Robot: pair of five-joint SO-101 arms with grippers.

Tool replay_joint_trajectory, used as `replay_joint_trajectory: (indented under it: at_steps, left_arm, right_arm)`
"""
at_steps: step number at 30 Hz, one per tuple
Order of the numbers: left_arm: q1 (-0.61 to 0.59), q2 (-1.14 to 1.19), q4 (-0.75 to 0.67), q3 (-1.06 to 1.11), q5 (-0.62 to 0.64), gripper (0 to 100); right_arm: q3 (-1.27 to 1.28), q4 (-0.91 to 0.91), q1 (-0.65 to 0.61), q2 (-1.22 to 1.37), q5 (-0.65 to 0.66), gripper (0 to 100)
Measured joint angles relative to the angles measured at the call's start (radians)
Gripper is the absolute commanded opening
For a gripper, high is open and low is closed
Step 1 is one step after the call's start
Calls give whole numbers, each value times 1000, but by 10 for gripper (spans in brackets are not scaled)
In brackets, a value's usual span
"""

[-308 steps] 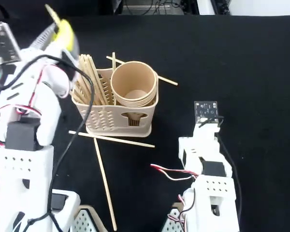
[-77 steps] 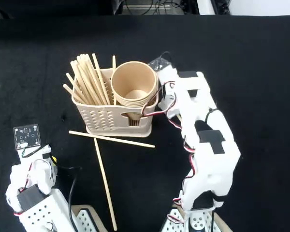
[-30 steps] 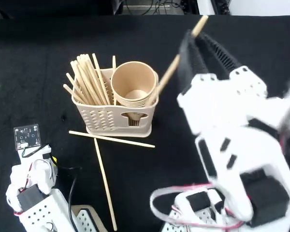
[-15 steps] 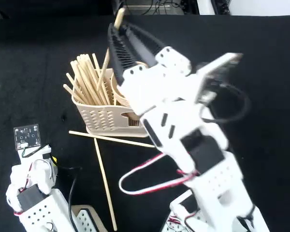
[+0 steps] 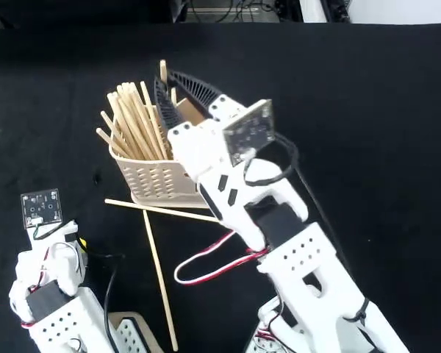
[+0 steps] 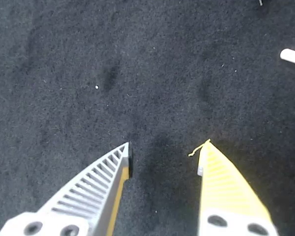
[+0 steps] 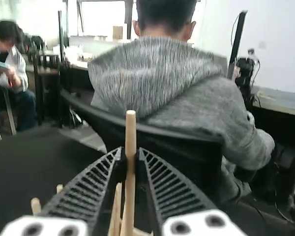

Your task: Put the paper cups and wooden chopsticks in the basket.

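My right gripper is shut on one wooden chopstick, held upright between its black fingers. In the high view the right gripper holds this chopstick above the beige basket, close to the bundle of several chopsticks standing in its left half. The arm hides most of the paper cups; a tan edge shows behind the fingers. Two loose chopsticks lie on the cloth, one in front of the basket and one running toward the front edge. My left gripper is open over bare cloth.
The left arm sits folded at the front left corner, away from the basket. A black cloth covers the table, with free room to the right and behind the basket. A pale end of something shows at the left wrist view's edge.
The right arm has swung left with the chopstick, from the right of the basket to above it, and the chopstick now stands upright. The left arm has moved back from beside the basket to the front left corner.
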Motion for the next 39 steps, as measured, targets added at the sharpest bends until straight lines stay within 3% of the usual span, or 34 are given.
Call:
replay_joint_trajectory:
  at_steps: [4,7,11,16,21,28,34,39]
  left_arm:
    - [0,0,0,0,0,227]
    - [0,0,0,0,0,227]
    - [0,0,0,0,0,227]
    - [0,0,0,0,0,227]
    - [0,0,0,0,0,227]
    - [0,0,28,-12,0,228]
    - [2,-3,64,-132,94,232]
    - [158,-5,58,-190,175,239]
  right_arm:
    - [9,81,-35,2,20,280]
    - [9,117,-58,3,21,315]
    - [-18,218,-63,3,20,241]
    - [-144,477,-63,-69,20,7]
    - [-176,689,-51,-262,23,64]
    - [-178,950,216,-566,38,66]
    - [-170,1238,577,-580,152,67]
    - [-5,1241,819,-462,195,67]
